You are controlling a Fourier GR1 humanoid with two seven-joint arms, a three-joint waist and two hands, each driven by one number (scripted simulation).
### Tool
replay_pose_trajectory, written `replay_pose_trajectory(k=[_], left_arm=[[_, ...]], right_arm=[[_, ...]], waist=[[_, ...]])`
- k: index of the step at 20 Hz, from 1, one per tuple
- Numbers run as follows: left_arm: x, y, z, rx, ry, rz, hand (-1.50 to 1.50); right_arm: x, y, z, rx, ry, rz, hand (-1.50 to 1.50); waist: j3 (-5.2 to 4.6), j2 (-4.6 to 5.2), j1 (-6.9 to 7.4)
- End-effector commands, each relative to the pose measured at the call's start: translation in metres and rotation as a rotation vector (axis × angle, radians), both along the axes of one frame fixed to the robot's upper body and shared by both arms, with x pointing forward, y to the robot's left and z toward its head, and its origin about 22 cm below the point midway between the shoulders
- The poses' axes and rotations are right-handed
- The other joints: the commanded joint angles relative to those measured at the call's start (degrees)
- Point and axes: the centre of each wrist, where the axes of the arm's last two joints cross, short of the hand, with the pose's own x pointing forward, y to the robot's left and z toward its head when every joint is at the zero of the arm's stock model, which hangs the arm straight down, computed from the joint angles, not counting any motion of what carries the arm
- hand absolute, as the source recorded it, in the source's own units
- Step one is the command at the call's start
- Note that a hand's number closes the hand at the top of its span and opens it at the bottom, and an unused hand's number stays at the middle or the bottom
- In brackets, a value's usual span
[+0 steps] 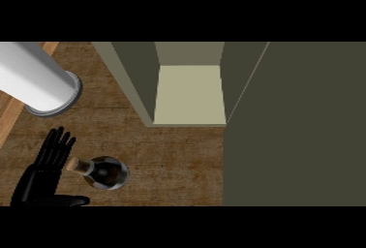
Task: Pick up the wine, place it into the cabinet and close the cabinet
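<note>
Head view: the left hand (41, 179), the only one showing, is spread, fingers straight and thumb out. The wine bottle (106, 173) stands upright on the worktop (178, 164) just to its right, cork beside the fingers. The open cabinet (187, 97) lies beyond, farther right.

The robot's left hand (39, 179), showing by the near left corner of the brown wood-grain counter (178, 150), is black all over with a faint sheen. Its fingers (53, 147) are slim and ribbed in short segments; the thumb (68, 200) is thicker, with a rounded tip.
</note>
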Motion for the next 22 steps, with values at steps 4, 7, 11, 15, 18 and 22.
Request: replay_pose_trajectory(k=[4,7,11,15,18,22], left_arm=[[0.002,0.0,-0.024,-0.028,0.036,-0.041,-1.5],[-0.001,0.002,-0.032,-0.029,0.058,-0.033,-1.5],[-0.005,-0.004,-0.057,-0.019,0.069,-0.041,-1.5],[0.01,-0.016,-0.052,-0.029,0.074,-0.043,-1.5],[0.018,-0.029,-0.07,-0.019,0.05,-0.05,-1.5],[-0.002,-0.011,-0.088,-0.041,0.082,-0.034,-1.5]], right_arm=[[-0.009,-0.01,-0.013,-0.003,-0.009,0.027,-1.5],[-0.001,0.006,0.005,0.008,-0.019,0.004,-1.5],[0.001,0.002,-0.003,0.027,-0.023,0.002,-1.5],[-0.005,0.015,-0.009,0.0,-0.026,0.002,-1.5],[-0.009,0.009,-0.006,-0.005,-0.006,0.009,-1.5],[0.008,-0.006,-0.005,0.01,-0.028,-0.01,-1.5]], waist=[[0.03,0.0,-0.08],[0.01,0.01,0.15],[0.01,0.02,0.06],[0.03,-0.01,0.1],[0.02,0.01,-0.04],[0.02,0.03,0.06]])
